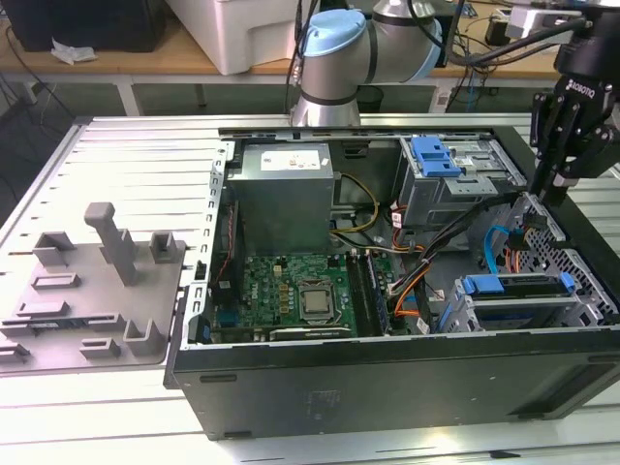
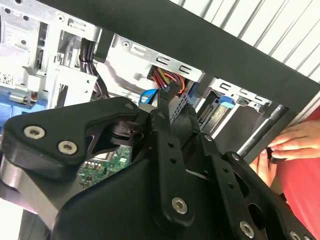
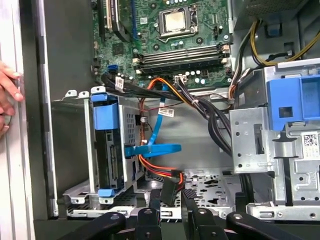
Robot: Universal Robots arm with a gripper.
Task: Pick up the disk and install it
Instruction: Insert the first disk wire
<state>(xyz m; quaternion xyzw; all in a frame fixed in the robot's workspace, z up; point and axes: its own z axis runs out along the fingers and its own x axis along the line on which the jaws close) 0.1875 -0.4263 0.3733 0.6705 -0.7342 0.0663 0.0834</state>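
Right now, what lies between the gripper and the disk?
In the first wrist view, orange-red wires and a blue cable cross between the gripper and the disk.

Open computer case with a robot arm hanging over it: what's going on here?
The robot arm's black gripper hangs over the open black computer case, at its drive-bay end, close to some red and orange cables. The silver disk in its blue plastic carrier sits in a grey metal bay, apart from the gripper. A person's hand is at the case's edge.

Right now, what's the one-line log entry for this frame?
pincer: over cables beside bay | disk: in bay, not held | hand: at case rim
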